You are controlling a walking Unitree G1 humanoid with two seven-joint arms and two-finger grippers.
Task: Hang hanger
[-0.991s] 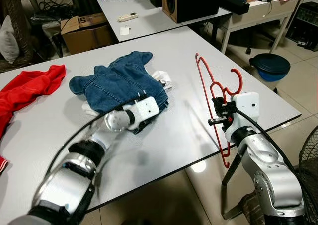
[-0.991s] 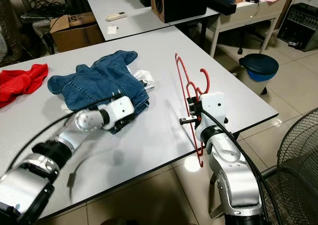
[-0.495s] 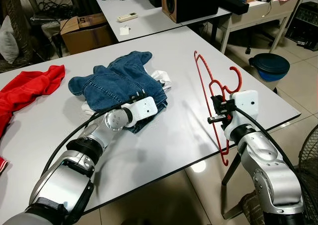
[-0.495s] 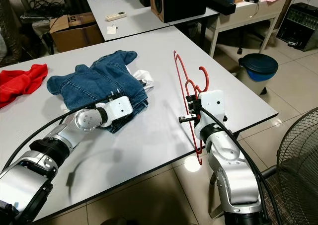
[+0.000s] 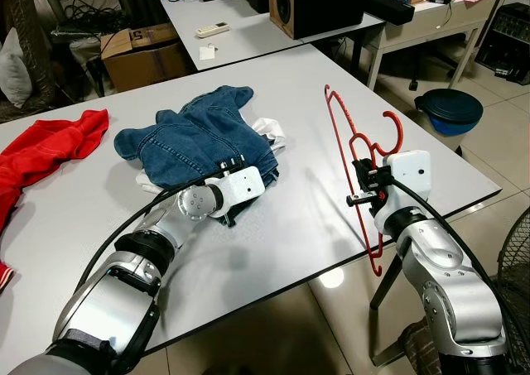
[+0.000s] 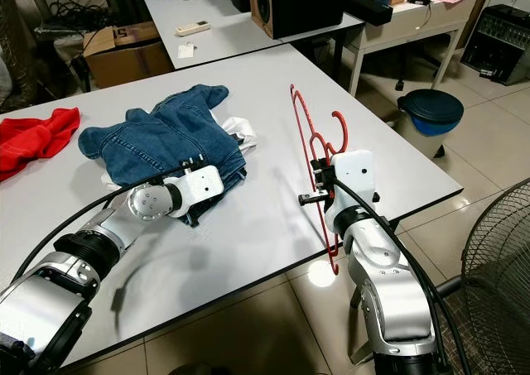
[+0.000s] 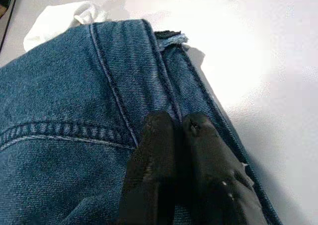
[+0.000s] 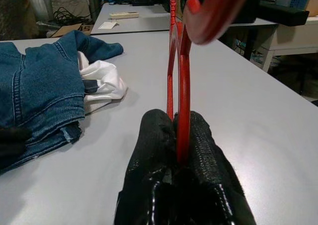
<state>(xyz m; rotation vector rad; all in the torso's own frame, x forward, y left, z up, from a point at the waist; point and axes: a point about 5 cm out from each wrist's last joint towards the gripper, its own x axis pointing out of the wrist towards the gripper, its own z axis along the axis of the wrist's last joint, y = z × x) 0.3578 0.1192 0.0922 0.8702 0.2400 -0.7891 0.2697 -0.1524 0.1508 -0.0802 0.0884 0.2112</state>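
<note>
- Your right claw [image 8: 178,150] was clamped on the red hanger [image 5: 358,156], fingers pinched tight on its thin bar; the hanger stood nearly upright, off the right of the denim garment [image 5: 195,139], hook end up by the wrist housing and its lower arm dangling past the surface [image 5: 306,218] edge.
- Your left claw [image 7: 176,135] was narrow, fingers pressed together on the hem of the denim garment at its near side; you could not tell from the wrist view whether any cloth was actually pinched between them.
- Risk: the grip was on one thin bar near the hanger's middle, so the hanger could swivel in the claw if you swung the arm fast.
- Risk: the lower arm of the hanger hung just beside the surface edge right of the denim; lifting or turning carelessly could snag it there and pry it loose.
- Risk: if the left claw only skimmed the hem, the denim would slip free on lifting; a white cloth [image 5: 269,131] sat tucked under the denim's far right side and could be dragged along.
- Risk: the folded denim lay doubled up, so feeding the hanger in looked likely to catch a fold rather than the opening.
- Red cloth [image 5: 45,151] lay well left of the denim, out of the way.
</note>
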